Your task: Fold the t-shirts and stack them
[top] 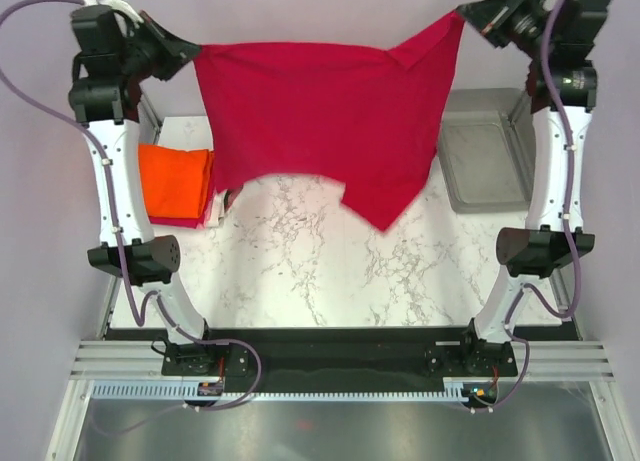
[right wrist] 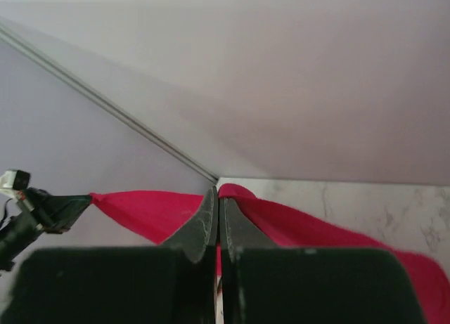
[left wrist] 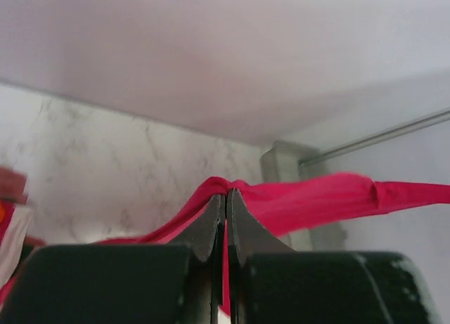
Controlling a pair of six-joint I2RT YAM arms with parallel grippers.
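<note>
The crimson red t-shirt (top: 320,121) hangs stretched in the air over the far part of the table. My left gripper (top: 195,51) is shut on its left top corner, and my right gripper (top: 462,16) is shut on its right top corner. In the left wrist view the gripper (left wrist: 226,194) pinches the red cloth (left wrist: 316,201). In the right wrist view the gripper (right wrist: 218,192) pinches red cloth (right wrist: 295,225) too. A folded bright orange t-shirt (top: 175,176) lies at the left on a stack with a pink edge (top: 180,222) showing.
A clear grey plastic bin (top: 485,161) stands at the far right of the marble table (top: 330,271). Both arms rise tall at the table's sides. The left gripper's tip shows in the right wrist view (right wrist: 42,211).
</note>
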